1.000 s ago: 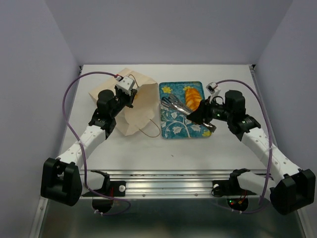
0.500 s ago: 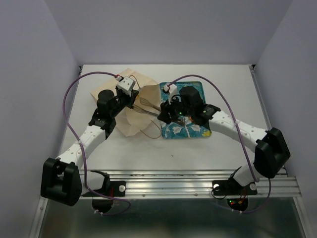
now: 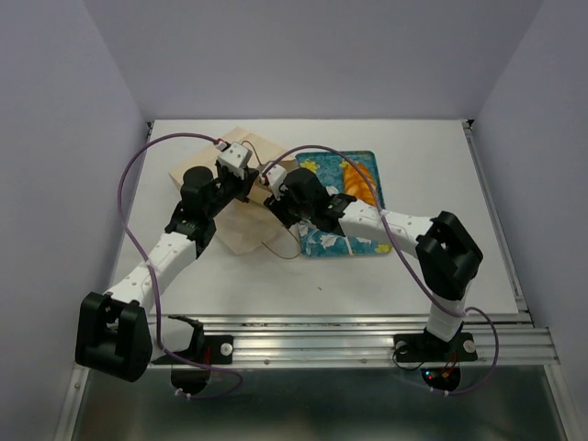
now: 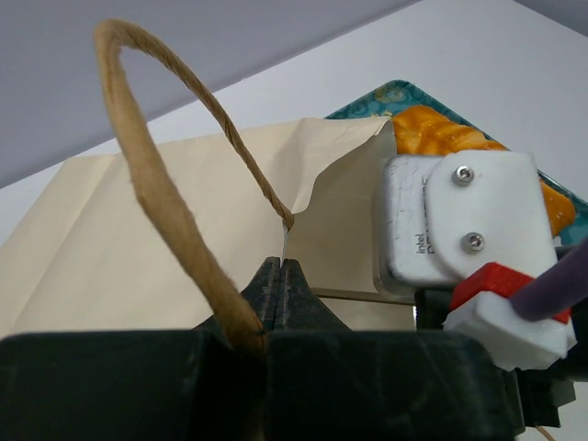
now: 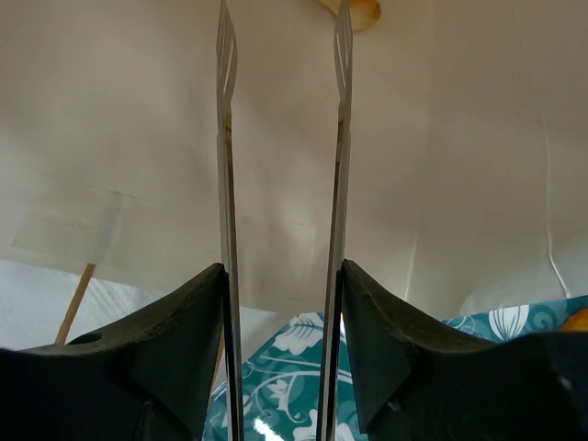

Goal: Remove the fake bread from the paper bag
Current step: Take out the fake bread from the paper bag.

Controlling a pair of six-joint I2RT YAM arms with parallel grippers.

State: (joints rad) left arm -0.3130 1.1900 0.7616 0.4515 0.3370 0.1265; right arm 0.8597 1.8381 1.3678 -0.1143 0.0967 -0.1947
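Note:
The pale tan paper bag [image 3: 241, 225] lies on the table with its mouth facing right. My left gripper [image 3: 246, 186] is shut on the bag's upper rim [image 4: 303, 197] and holds the mouth up; its tips [image 4: 282, 276] are pressed together beside the brown loop handle [image 4: 156, 184]. My right gripper [image 3: 276, 197] holds metal tongs [image 5: 342, 138], whose open arms reach into the bag. In the right wrist view my right gripper [image 5: 283, 276] faces the bag's inside, with an orange bread piece [image 5: 354, 9] just past the tong tips. Another bread piece [image 3: 358, 181] lies on the teal floral tray [image 3: 322, 241].
The tray sits right of the bag, touching its mouth, and shows under the tongs [image 5: 285, 386]. The right wrist camera housing [image 4: 459, 220] sits close to my left fingers. Grey walls stand behind and on both sides of the table.
My right arm has swung left from the tray to the bag, bringing the tongs into the bag's mouth. My left gripper has kept its hold on the rim.

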